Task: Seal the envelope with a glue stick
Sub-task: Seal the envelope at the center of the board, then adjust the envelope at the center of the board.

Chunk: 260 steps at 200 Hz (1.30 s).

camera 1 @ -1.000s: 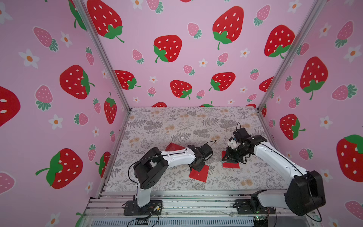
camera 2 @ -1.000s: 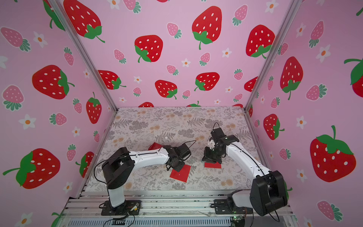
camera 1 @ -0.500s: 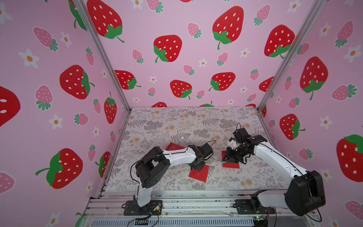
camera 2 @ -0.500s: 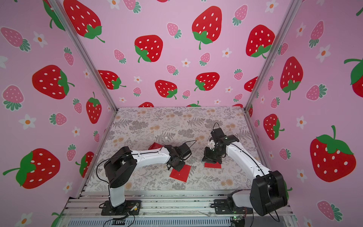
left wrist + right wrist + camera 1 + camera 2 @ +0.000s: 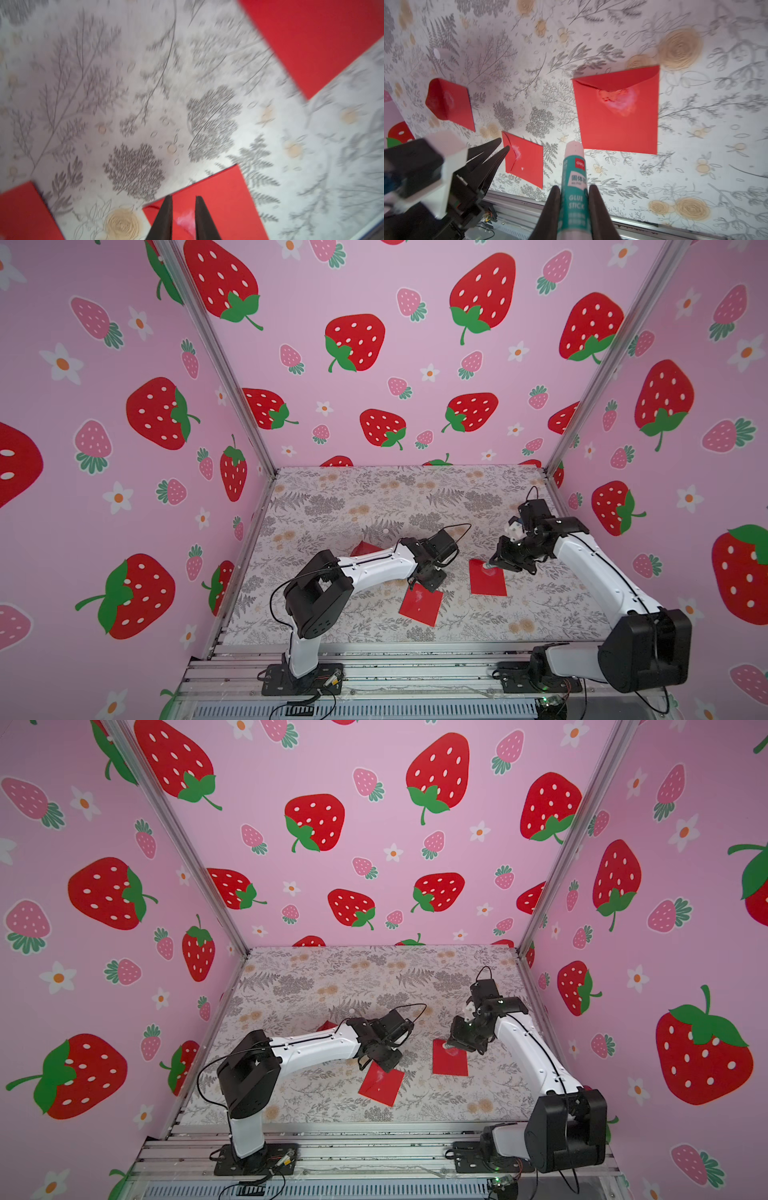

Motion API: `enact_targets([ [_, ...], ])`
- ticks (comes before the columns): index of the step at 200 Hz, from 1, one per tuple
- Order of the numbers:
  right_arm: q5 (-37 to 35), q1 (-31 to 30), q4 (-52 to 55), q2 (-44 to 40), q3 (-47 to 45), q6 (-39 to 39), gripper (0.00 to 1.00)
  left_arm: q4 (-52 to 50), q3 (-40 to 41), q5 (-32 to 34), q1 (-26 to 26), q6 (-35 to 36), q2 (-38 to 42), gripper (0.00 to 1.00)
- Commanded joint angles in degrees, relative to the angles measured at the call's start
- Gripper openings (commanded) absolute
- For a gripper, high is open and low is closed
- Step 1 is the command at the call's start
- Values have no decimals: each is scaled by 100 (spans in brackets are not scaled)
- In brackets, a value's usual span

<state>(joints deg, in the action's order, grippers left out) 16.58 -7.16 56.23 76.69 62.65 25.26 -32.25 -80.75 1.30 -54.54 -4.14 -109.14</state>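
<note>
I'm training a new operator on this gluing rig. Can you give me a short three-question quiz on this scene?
1. True or false: the right gripper is shut on the glue stick.
2. How many red envelopes lie on the table? A two; B three; C five.
3. Fill in: the gripper whose tips are over the middle envelope is the ____ one.
Key: 1 true; 2 B; 3 left gripper.
</note>
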Motion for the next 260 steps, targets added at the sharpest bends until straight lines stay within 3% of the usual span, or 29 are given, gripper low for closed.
enact_targets([
  [1, -97, 474, 282, -172, 127, -324, 0, 337, -593, -865, -19, 921, -186, 24],
  [44, 61, 1069, 324, -342, 220, -478, 0, 945, -1388, -2105, -3, 2258, -931, 30],
  [97, 97, 1099, 442, -479, 269, -495, 0, 1056, -2356, -2687, 105, 3781, -1930, 32],
  [161, 180, 1095, 512, -514, 338, -548, 0, 1248, -2958, -2817, 407, 3919, -2500, 34],
  [260, 318, 1096, 541, -524, 335, -583, 0, 616, -3793, -2956, 445, 4352, -3258, 33],
])
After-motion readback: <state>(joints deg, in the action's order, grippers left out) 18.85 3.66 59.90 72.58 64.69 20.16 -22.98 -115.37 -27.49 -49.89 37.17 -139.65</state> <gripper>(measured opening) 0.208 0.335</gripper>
